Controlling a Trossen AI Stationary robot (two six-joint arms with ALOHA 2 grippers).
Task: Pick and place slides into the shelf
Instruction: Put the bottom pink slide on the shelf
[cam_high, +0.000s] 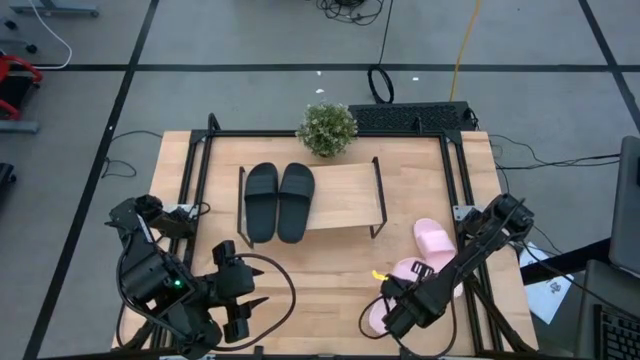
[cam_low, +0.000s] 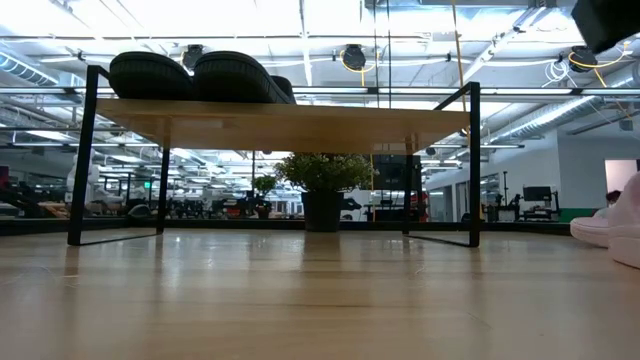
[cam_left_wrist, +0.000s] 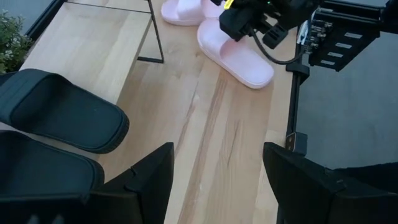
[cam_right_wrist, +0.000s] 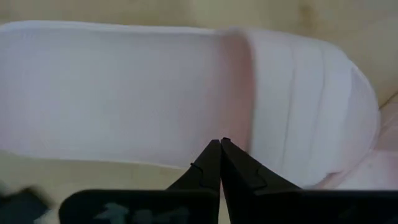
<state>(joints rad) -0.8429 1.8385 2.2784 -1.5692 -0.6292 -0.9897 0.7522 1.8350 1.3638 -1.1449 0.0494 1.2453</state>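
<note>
Two black slides (cam_high: 278, 201) lie side by side, soles down, on the left part of the shelf (cam_high: 345, 196); in the low view they (cam_low: 190, 74) sit on top of the board. Two pink slides rest on the tabletop to the shelf's right, one farther back (cam_high: 434, 238) and one nearer (cam_high: 398, 272). My right gripper (cam_right_wrist: 221, 142) is shut and points down right over the nearer pink slide (cam_right_wrist: 186, 99), at the edge of its strap (cam_right_wrist: 298, 106). My left gripper (cam_left_wrist: 217, 149) hangs open above the table's near left part, holding nothing. My right gripper comes at the nearer pink slide from above with shut fingers, over the footbed (cam_right_wrist: 205, 134) just beside the strap's edge. Whether the fingertips touch the slide I cannot tell. The slide lies flat on the tabletop.
A small potted plant (cam_high: 327, 128) stands behind the shelf's far edge. The shelf's right half (cam_high: 350, 190) is bare board. Black frame rails (cam_high: 462, 190) run along the table's sides, and a cable loops above the wood near my left gripper (cam_high: 280, 300).
</note>
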